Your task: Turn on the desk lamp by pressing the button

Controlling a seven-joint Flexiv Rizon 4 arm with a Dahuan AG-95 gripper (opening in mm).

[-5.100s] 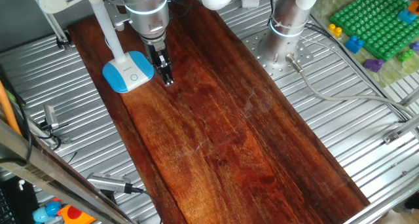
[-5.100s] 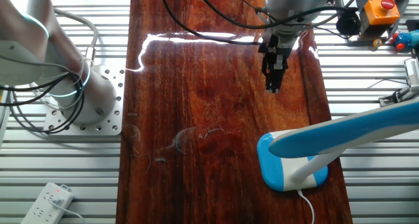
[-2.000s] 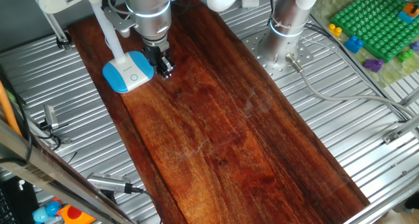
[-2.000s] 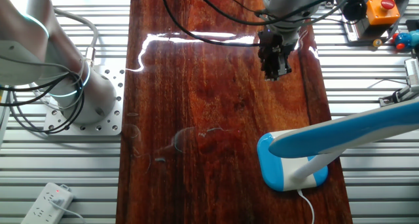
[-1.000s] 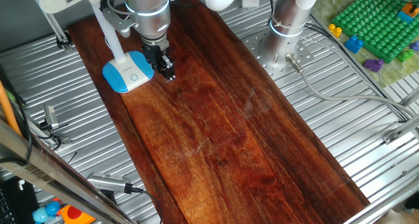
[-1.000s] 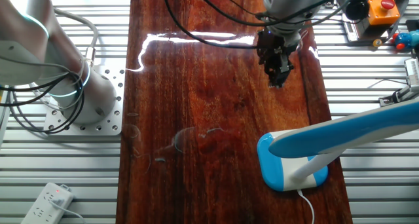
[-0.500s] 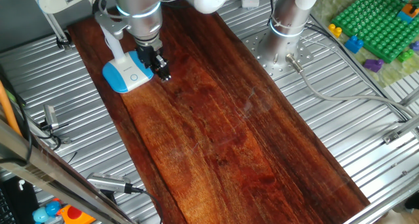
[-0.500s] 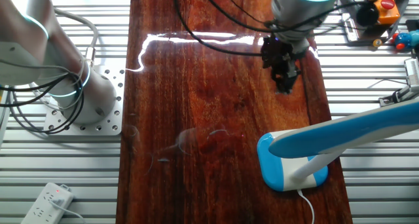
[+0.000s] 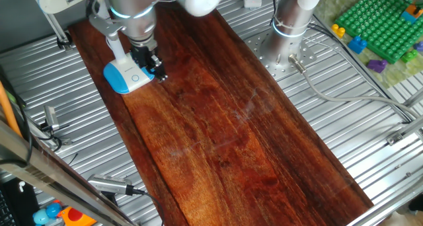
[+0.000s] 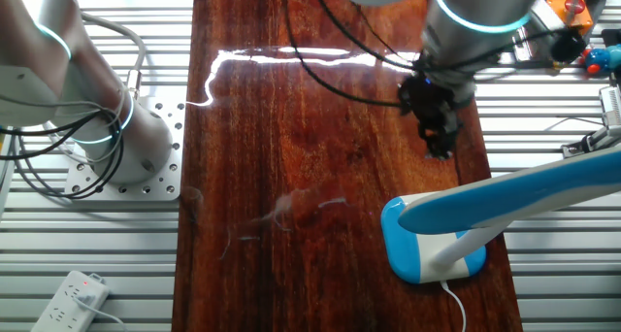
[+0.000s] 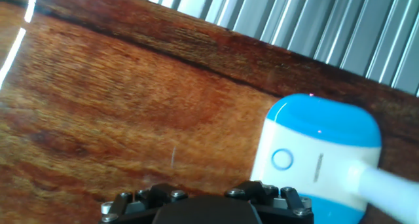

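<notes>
The hand hovered over the wooden surface; whether its fingers were apart I cannot tell. Just beside it sat the desk lamp, probably light and tippy; the button needs a gentle, straight-down press

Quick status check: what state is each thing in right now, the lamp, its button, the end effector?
desk lamp: upright on the wooden board, no light showing from it.
button: uncovered, nothing touching it.
end effector: beside the lamp base, not on it; whether open or shut unknown.
wooden board: glossy, flat.
</notes>
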